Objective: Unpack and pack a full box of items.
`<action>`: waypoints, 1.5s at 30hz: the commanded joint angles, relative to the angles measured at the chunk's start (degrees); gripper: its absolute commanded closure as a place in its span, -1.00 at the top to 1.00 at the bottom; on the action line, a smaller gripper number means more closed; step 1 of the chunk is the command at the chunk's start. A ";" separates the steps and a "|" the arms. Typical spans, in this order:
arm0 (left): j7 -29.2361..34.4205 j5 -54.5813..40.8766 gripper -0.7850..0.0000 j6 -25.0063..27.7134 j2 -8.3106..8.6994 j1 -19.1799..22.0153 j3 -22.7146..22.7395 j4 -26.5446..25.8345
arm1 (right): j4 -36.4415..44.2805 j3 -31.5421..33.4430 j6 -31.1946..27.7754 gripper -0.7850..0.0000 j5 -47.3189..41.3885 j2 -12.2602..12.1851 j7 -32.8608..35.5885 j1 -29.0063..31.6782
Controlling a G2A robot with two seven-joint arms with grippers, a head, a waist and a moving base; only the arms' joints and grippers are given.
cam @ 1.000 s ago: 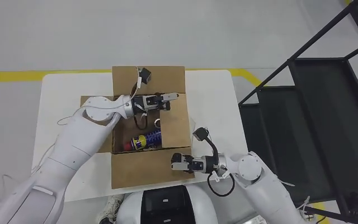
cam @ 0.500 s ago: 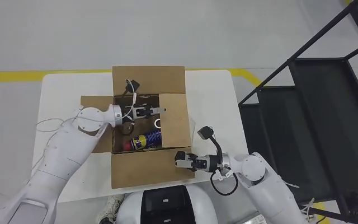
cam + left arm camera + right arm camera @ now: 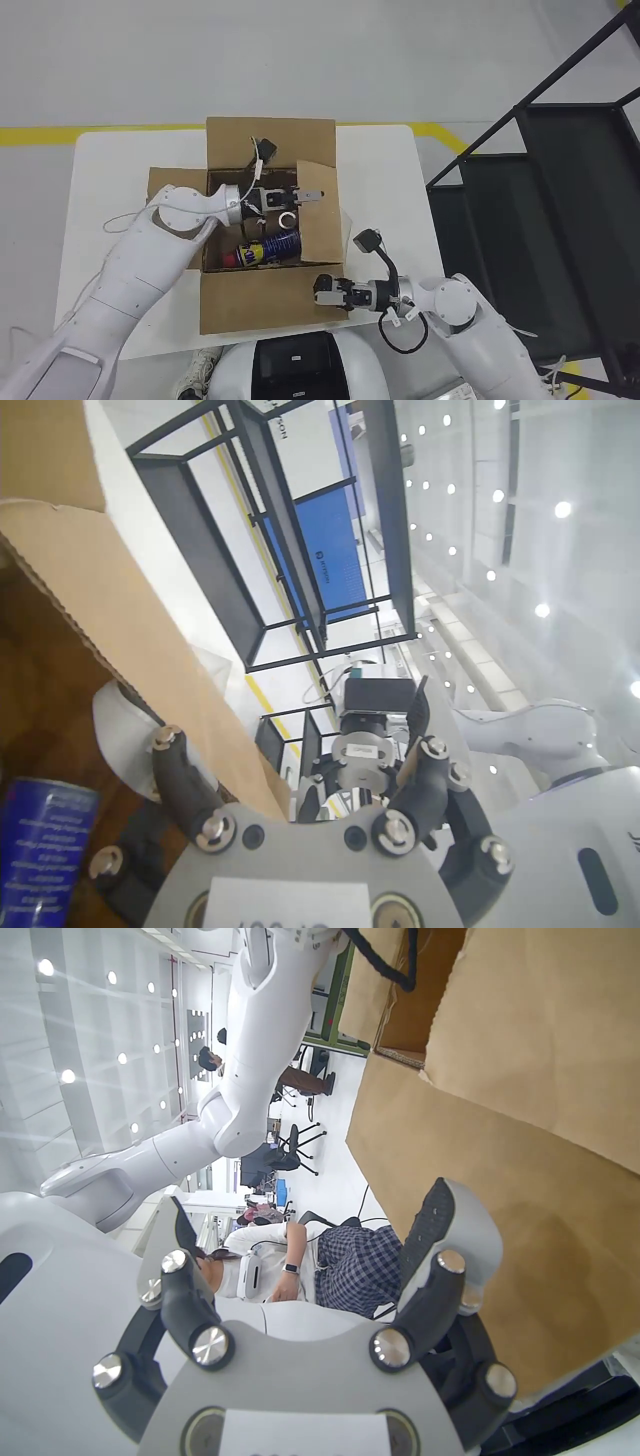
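On the white table [image 3: 110,170] stands one open cardboard box [image 3: 270,140] with three flaps spread outward and the right flap leaning in over the opening. The left arm comes in from the left over the left flap [image 3: 172,184].

Inside the box, toward its near wall, one blue can [image 3: 270,246] lies on its side with a red end pointing left. It carries white and yellow print, too small to read. Just beyond the can's right end sits one small white ring-shaped thing [image 3: 287,216], possibly a roll of tape.

The left hand [image 3: 300,196] hangs at the box's right side, a little farther from the robot than the ring. Its two fingers are spread apart and clamp nothing. In the left wrist view one finger [image 3: 172,760] is inside the box and the other outside, and the edge of the right flap [image 3: 325,215] runs between them unpinched.

Further right and nearer the robot, the right hand [image 3: 317,291] is at the right corner of the near flap [image 3: 250,300]. Its fingers are apart with nothing between them. In the right wrist view one of its fingers [image 3: 435,1228] lies just beside the cardboard, pad turned away from it.

Right of the table stands one set of black metal steps [image 3: 540,200], and a yellow line [image 3: 40,135] runs along the floor behind the table.
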State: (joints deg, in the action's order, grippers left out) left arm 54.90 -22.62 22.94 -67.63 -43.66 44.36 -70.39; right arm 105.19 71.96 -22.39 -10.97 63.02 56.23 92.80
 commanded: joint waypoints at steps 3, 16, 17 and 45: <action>3.85 -4.26 1.00 -0.66 -0.66 0.06 -0.89 -0.58 | -0.81 -0.52 -0.11 1.00 -0.39 0.00 -0.85 -1.02; 11.07 -9.98 1.00 -3.13 -1.91 0.40 -1.40 0.09 | 0.68 3.51 -8.91 1.00 1.65 -0.26 -14.76 5.00; 11.46 -10.11 1.00 -3.09 -1.87 0.38 -1.10 0.08 | 0.91 3.96 -9.30 1.00 1.99 -0.31 -15.72 5.87; 17.86 -7.75 1.00 0.58 6.68 -14.11 27.80 -8.44 | -3.83 4.05 11.05 1.00 13.40 1.08 -38.69 4.68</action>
State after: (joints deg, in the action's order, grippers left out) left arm 72.82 -30.15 23.51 -61.09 -57.40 71.53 -78.43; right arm 101.28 76.08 -11.41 2.19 64.07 17.79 97.62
